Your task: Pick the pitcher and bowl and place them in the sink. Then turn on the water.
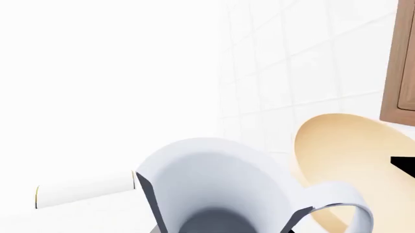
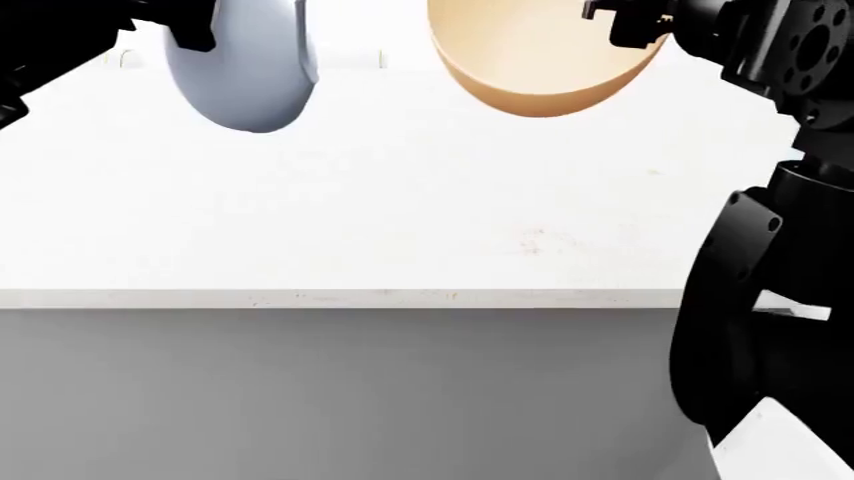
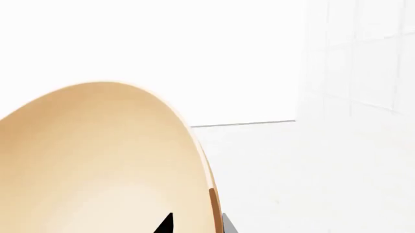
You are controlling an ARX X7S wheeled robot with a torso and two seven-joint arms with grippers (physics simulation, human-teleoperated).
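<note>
The pitcher [image 2: 247,70] is being held aloft above the white counter [image 2: 374,220], clear of its surface, with the left gripper [image 2: 187,25] clamped at its rim; in the left wrist view its flared mouth [image 1: 207,194] and looped handle [image 1: 337,204] are being seen from above. Just beside it, apart and not touching, the tan bowl [image 2: 541,60] is being carried at a tilt, its rim being pinched by the right gripper [image 2: 627,25], one finger [image 3: 165,224] showing inside the wall. The sink is not being shown in any view, so its bearing cannot be told. Risks are being judged as follows: the bowl, gripped at one edge only, is likely being levered by its own weight and could be rotated or slipped out during a fast swing; the two vessels could be knocked together if the arms are converged; either could be dropped onto the counter if released early. A paper-towel roll [image 1: 84,190] and a tiled wall [image 1: 292,63] are being noted behind.
</note>
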